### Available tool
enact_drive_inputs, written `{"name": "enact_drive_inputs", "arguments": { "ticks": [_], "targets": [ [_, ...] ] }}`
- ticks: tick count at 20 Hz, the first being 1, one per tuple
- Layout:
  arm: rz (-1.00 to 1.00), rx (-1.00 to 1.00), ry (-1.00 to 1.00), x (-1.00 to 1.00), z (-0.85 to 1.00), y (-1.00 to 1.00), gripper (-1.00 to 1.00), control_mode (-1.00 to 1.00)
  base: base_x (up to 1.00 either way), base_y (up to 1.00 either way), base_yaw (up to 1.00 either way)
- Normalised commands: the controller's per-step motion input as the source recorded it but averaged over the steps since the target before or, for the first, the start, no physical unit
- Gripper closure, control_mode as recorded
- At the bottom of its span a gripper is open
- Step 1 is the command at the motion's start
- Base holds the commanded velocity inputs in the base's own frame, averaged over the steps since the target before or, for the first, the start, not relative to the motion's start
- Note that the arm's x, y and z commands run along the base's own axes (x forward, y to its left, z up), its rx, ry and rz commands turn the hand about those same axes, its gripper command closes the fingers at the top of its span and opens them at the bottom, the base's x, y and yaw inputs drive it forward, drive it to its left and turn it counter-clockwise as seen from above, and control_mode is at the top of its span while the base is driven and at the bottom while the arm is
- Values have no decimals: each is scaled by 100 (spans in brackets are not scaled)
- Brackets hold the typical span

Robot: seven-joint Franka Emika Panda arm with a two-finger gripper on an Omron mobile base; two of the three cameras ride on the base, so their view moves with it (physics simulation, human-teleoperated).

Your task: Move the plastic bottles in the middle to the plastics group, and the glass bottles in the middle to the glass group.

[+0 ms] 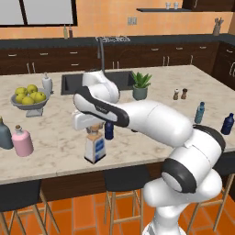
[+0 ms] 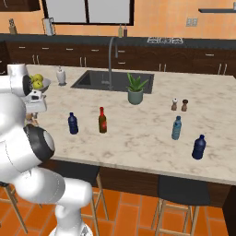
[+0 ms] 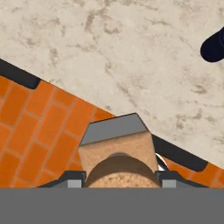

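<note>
Left base view puts the marble counter (image 1: 151, 87) across the frame, with the white arm bent low over its near edge and the gripper (image 1: 94, 130) set down over the cork top of the square clear bottle (image 1: 95, 148). That bottle hangs from the gripper, off the counter, near the front edge, well right of the pink bottle (image 1: 22, 141) and the grey-blue bottle (image 1: 4, 134) that make up the glass group, so the step in hand looks like the pickup of the first glass bottle; the next move would call for a carry left, setting it down beside the pink one without knocking it. Behind it the navy bottle (image 2: 73, 123) and the brown bottle (image 2: 102, 120) wait mid-counter, with the teal bottle (image 2: 176, 128) and a second navy bottle (image 2: 199, 147) well to the right. In the hand view the cork (image 3: 117, 162) sits between the finger tips, which seem closed on it, though actual contact is cut off at the bottom edge.
</note>
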Motion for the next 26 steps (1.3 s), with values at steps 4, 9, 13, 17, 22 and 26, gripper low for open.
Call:
{"name": "enact_drive_inputs", "arguments": {
  "ticks": [4, 9, 13, 17, 22, 26],
  "targets": [
    [-21, 15, -2, 20, 0, 36, 100, -100, 0, 0, 0],
    [-22, 0, 0, 15, 0, 50, 100, -100, 0, 0, 0],
    [-20, -3, -5, 29, 0, 62, 100, -100, 0, 0, 0],
    [-20, 0, -11, 49, 0, 54, 100, -100, 0, 0, 0],
    [-11, 0, -2, 29, 0, 32, 100, -100, 0, 0, 0],
    [0, 0, 0, 9, 0, 9, 100, -100, 0, 0, 0]
  ]
}}
